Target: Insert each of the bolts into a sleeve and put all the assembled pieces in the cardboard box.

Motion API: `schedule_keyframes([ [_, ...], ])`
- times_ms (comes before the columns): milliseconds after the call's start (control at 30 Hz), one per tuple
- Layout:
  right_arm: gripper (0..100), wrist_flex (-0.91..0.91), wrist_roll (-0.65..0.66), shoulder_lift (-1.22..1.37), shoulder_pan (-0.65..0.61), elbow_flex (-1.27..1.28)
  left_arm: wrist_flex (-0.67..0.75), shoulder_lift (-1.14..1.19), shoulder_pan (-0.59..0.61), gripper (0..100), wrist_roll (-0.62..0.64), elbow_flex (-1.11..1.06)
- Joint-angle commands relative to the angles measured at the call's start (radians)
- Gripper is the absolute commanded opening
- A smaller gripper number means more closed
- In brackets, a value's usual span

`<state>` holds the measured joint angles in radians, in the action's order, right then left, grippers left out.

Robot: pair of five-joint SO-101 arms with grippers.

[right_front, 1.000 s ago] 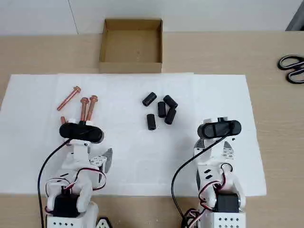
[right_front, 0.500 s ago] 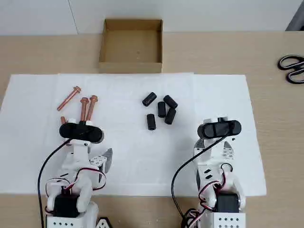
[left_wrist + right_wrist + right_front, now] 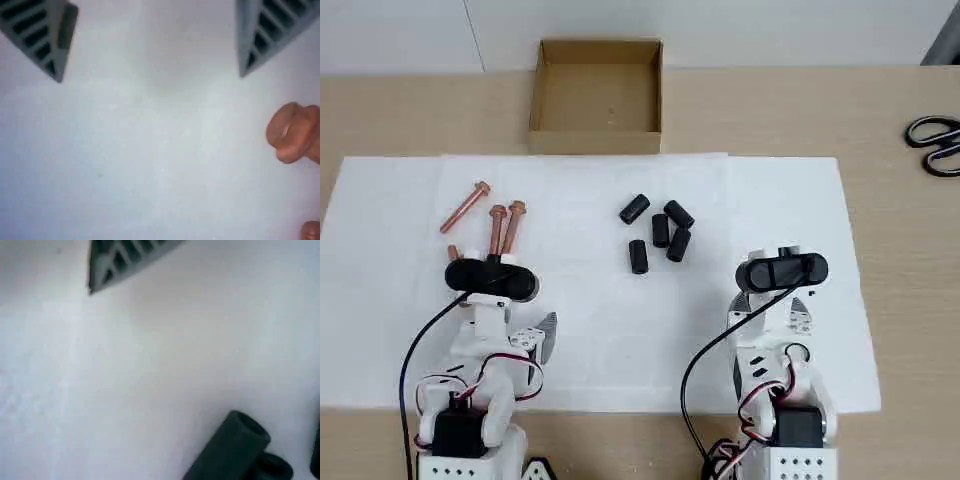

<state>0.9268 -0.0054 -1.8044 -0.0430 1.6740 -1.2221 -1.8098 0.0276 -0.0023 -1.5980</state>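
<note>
No recent movement; left gripper (image 3: 150, 77), jaws wide apart and empty, by the bolts (image 3: 498, 222); right gripper (image 3: 772, 318) near the sleeves (image 3: 658, 235), opening impossible to tell; box (image 3: 596, 142) empty; assembly not begun.

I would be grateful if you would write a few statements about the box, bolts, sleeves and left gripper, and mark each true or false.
1. The cardboard box has nothing in it. True.
2. Five black sleeves lie on the white sheet. True.
3. One bolt already sits inside a sleeve. False: the bolts lie bare, in a group of their own apart from the sleeves.
4. The left gripper is shut on a bolt. False: it is open above the white sheet and holds nothing.
5. The scissors lie in the cardboard box. False: they lie on the table, off the sheet, at the far edge.
</note>
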Motion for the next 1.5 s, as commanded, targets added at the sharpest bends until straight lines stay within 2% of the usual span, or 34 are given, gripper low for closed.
schedule_keyframes([
  [0,21.7,-0.016,0.011,-0.008,0.007,0.009,0.023,-0.011,-0.002,21,-0.003,0.005],
  [1467,21.7,-0.016,0.011,-0.008,0.007,0.009,0.068,-0.009,0.005,21,-0.005,0.004],
])
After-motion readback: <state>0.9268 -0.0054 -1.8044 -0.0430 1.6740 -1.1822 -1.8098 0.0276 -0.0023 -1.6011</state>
